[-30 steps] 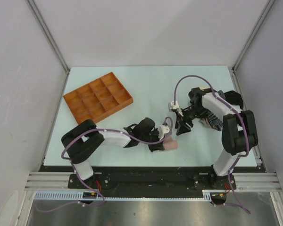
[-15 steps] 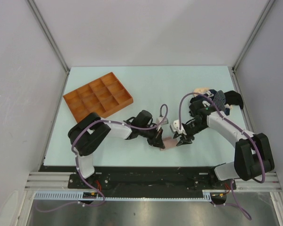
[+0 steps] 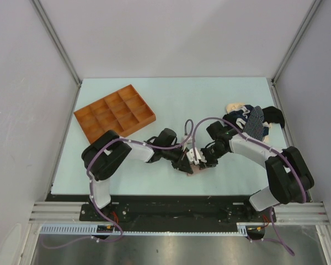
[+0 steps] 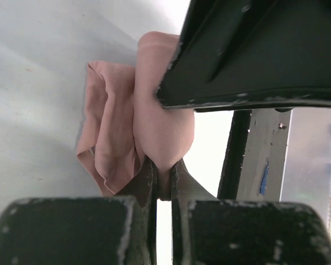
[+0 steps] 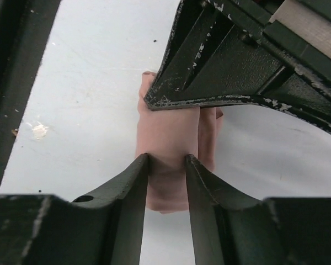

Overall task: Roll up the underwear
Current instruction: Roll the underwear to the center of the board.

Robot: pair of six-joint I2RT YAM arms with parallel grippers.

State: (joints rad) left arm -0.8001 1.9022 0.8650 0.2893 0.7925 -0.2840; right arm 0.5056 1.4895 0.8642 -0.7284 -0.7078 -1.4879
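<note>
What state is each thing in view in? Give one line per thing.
pink underwear: bunched, gripped from one side.
left end effector: shut on the pink underwear.
right end effector: part open at the pink underwear.
underwear pile: heaped, unrolled.
tray: empty.

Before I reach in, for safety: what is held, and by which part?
The pink underwear: left pincer pinches one end fold; right pincer is part open and holds nothing yet.

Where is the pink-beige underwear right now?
The pink-beige underwear lies at the front centre of the table in the top view, pinched by the left gripper and with the right gripper part open at it, left of the underwear pile.
</note>
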